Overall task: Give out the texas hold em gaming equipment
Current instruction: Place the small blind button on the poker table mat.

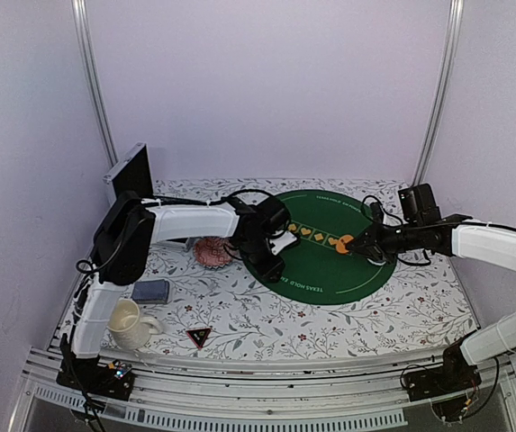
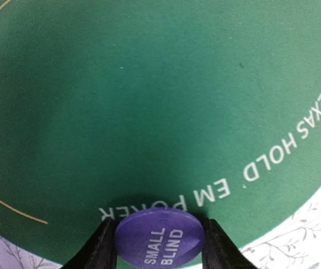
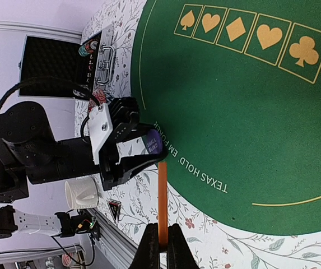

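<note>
My left gripper (image 2: 159,247) is shut on a purple-blue round button (image 2: 159,238) printed SMALL BLIND, held by its edges just above the near-left rim of the green poker mat (image 2: 149,101). From above, the left gripper (image 1: 270,265) hangs over that mat's left edge. My right gripper (image 3: 162,246) is shut on an orange round button (image 3: 162,196), seen edge-on. In the top view the orange button (image 1: 345,241) hovers over the mat's (image 1: 330,270) middle, by the printed suit boxes. A grey-blue card deck (image 1: 150,290) and a black triangular marker (image 1: 198,337) lie on the floral cloth.
A cream mug (image 1: 130,324) stands at the near left. A pink patterned dish (image 1: 212,252) sits just left of the mat, beside the left arm. An open black case (image 1: 131,171) stands at the back left. A metal rail (image 1: 267,378) runs along the near edge.
</note>
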Available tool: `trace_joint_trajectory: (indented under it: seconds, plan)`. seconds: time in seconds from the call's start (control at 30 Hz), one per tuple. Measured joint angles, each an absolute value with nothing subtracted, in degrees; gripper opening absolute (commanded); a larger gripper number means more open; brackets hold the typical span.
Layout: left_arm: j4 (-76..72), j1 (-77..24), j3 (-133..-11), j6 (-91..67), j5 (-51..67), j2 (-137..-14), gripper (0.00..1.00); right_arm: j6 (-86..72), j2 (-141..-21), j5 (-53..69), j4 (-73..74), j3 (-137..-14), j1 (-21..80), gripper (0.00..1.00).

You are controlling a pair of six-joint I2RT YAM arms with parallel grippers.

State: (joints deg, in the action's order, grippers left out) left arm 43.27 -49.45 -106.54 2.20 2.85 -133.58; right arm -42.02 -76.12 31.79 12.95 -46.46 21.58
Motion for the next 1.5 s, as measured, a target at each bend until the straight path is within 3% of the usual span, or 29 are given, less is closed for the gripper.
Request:
trace_joint_trajectory:
  seconds: [0.23,0.37,0.43,0.6,1.17,1.3,1.5]
  plan:
    - [43.3,-50.4,-106.3,2.8,3.9,-133.1,0.38,-41.5,-76.1,31.8,13.1,-46.5,21.2,0.02]
    - [43.4,-50.7,-107.3,3.0,4.1,-133.2,0.60,-41.3,-76.1,31.8,13.3,-46.5,21.1,0.02]
    - [43.4,-50.7,-107.8,3.1,4.4,-133.2,0.65,-41.3,-76.1,31.8,13.5,-46.5,21.0,0.02]
    - [43.0,-50.7,-108.0,3.2,5.5,-133.2,0.60,-41.2,-76.1,31.8,14.0,-46.5,20.9,0.02]
    - [42.0,-50.2,-108.8,3.2,8.7,-132.1,0.61,-41.1,-76.0,31.8,15.0,-46.6,20.9,0.02]
    - [38.1,-48.8,-104.4,2.1,15.0,-126.1,0.61,-39.4,-76.1,31.4,17.2,-48.7,21.8,0.02]
    - [19.7,-42.7,-87.5,-2.3,36.0,-106.7,0.60,-29.3,-75.6,30.1,18.8,-57.8,30.6,0.02]
